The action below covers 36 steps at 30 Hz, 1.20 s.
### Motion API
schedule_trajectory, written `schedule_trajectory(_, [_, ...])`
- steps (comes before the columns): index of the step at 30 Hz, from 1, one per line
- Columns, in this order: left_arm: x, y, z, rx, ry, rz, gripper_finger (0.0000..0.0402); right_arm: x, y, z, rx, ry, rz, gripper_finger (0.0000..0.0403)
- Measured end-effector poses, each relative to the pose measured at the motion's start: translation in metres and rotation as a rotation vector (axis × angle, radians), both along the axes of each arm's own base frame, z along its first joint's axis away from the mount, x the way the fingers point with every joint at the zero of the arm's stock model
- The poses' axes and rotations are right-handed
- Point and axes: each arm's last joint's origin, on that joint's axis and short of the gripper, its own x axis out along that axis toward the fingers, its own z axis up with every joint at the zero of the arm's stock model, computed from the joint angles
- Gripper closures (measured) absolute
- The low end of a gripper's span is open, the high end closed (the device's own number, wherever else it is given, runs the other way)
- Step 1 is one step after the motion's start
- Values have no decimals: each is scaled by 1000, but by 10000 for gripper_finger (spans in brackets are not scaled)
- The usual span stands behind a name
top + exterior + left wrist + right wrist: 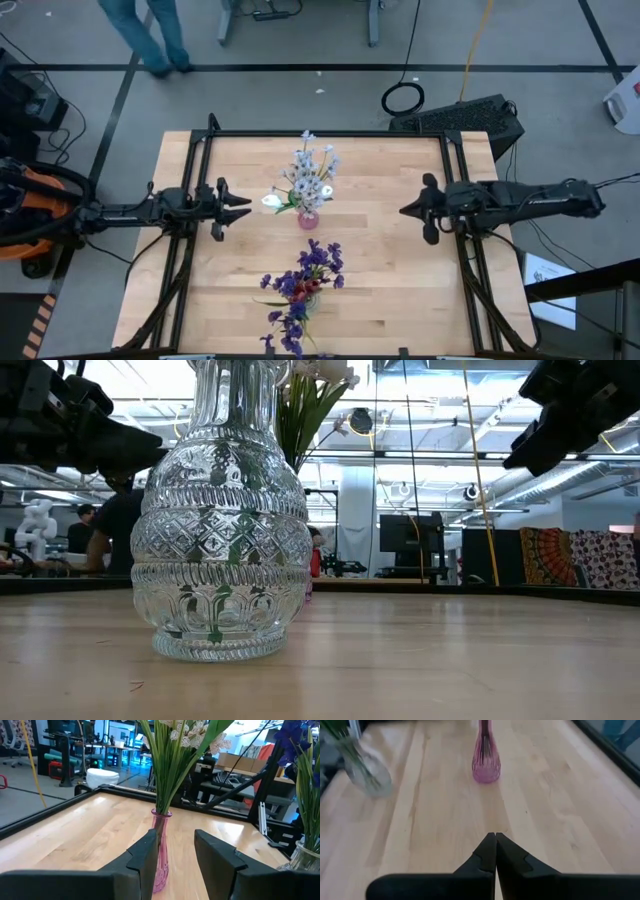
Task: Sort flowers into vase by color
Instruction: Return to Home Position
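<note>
While both arms hang above the table (400,290) with nothing held, the left gripper (237,208) has its fingers apart; it sits near the pink vase (308,219) on the left arm's side, not touching it, and its wrist view shows the vase's neck through the gap. The right gripper (408,210) is pressed together, fingertip to fingertip, on the opposite side of the pink vase and farther off. Pale flowers (308,175), white and lavender-white clusters with a white tulip bud leaning out low, stand bunched in the pink vase, their green stems crowding its narrow neck. Dark flowers (305,282), purple clusters with dark red among them, fill the clear vase (222,550), which stands apart from the pink vase, between the two arms. Every flower in view sits in one vase or the other, so the sorting looks done. By my judgement these stems are light, thin and springy, the heads soft and easily crushed; take one on the bare stem below the bloom. Both vases look like glass, and the slim pink one would tip at a nudge
</note>
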Motion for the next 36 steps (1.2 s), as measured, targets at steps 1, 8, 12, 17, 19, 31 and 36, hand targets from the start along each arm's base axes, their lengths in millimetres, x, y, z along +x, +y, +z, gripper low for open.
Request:
schedule_trajectory(1, [0, 0, 0, 0, 0, 0, 265, -2, 0, 2, 9, -15, -7, 403])
schedule_trajectory(8, [0, 0, 0, 0, 0, 3, 265, -22, -2, 1, 25, -223, -33, 403])
schedule_trajectory(12, [0, 0, 0, 0, 1, 3, 265, -24, -1, -15, 69, -449, -3, 403])
schedule_trajectory(17, [0, 0, 0, 0, 1, 3, 265, -22, 0, -40, 136, -637, 33, 403])
schedule_trajectory(19, [0, 0, 0, 0, 1, 3, 265, -21, 1, -54, 168, -660, 31, 403])
schedule_trajectory(31, [0, 0, 0, 0, 2, 3, 265, -21, 0, -76, -29, -447, 74, 403])
schedule_trajectory(36, [0, 0, 0, 0, 2, 3, 265, -20, 0, -76, 44, -444, 48, 403])
